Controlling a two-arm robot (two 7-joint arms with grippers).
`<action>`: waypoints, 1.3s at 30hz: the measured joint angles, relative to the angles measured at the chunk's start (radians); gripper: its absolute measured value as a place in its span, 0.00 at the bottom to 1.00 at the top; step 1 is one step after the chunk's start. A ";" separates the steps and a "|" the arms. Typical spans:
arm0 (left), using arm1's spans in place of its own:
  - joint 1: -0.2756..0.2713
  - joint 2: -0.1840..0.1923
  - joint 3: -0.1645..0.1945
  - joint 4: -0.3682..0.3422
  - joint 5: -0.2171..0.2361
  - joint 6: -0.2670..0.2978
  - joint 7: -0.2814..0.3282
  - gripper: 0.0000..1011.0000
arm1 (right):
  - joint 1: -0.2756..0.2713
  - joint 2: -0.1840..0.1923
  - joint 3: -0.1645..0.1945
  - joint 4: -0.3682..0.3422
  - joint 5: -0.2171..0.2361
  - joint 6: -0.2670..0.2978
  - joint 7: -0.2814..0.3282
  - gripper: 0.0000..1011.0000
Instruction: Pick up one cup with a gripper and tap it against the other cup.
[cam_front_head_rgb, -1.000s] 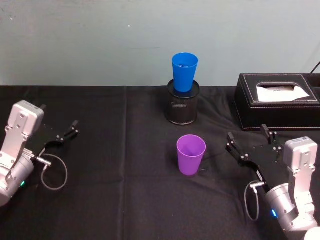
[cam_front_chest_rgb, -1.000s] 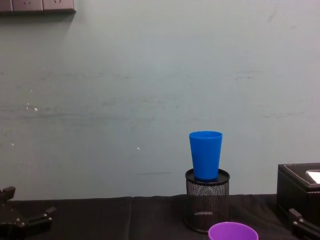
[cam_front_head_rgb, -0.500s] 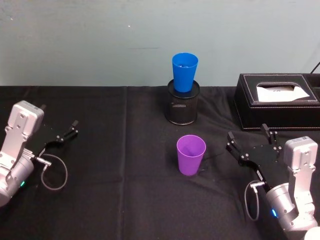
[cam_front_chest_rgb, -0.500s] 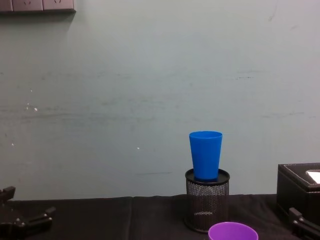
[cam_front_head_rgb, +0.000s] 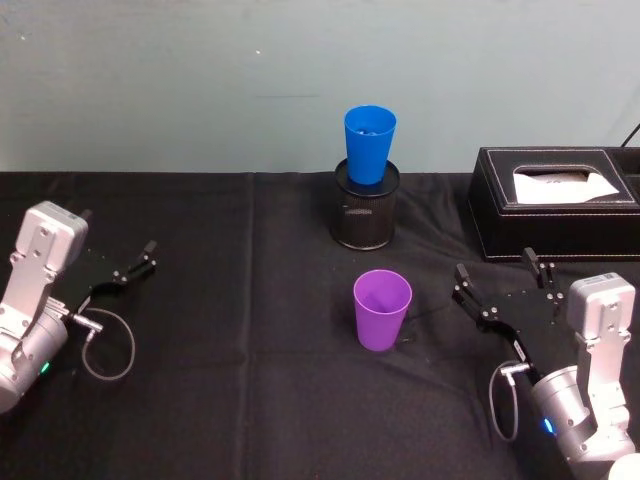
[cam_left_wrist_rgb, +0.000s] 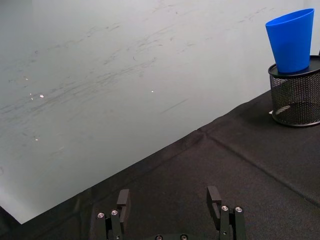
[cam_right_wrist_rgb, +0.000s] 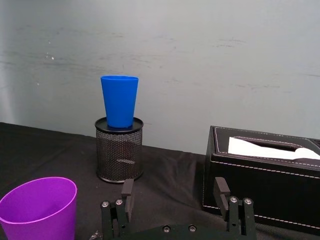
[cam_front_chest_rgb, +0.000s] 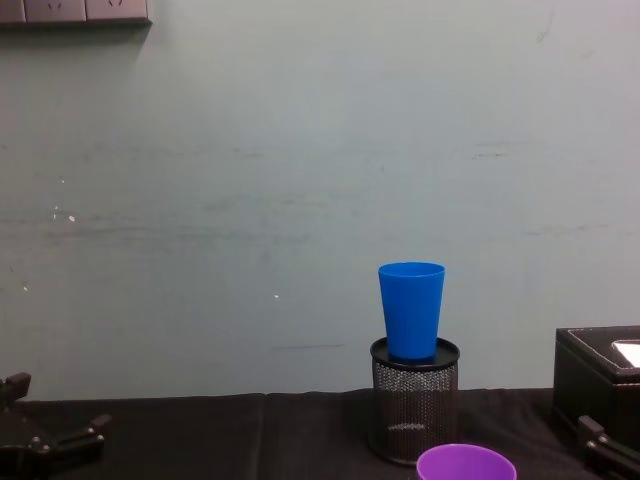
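Black tablecloth (cam_front_head_rgb: 250, 400) over the whole table; black leather tissue box (cam_front_head_rgb: 560, 215) at the far right against the wall, white tissue showing in its slot. Black wire-mesh pen holder (cam_front_head_rgb: 365, 215) at centre back with the blue cup (cam_front_head_rgb: 369, 143) upright on its flat top; purple cup (cam_front_head_rgb: 382, 309) upright and open end up on the cloth, in front of the holder and well apart from it. Right gripper (cam_front_head_rgb: 504, 283) raised over the cloth right of the purple cup, fingers spread, nothing between them, not touching the cup; left gripper (cam_front_head_rgb: 122, 271) parked far left, fingers apart, empty.
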 joint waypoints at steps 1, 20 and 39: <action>0.000 0.000 0.000 0.000 0.000 0.000 0.000 0.99 | 0.000 0.000 0.000 0.000 0.000 0.000 0.000 0.99; 0.000 0.000 0.000 0.000 0.000 0.000 0.000 0.99 | 0.000 0.000 0.000 0.000 0.000 0.000 0.000 0.99; 0.000 0.000 0.000 0.000 0.000 0.000 0.000 0.99 | 0.000 0.000 0.000 0.000 0.000 0.000 0.000 0.99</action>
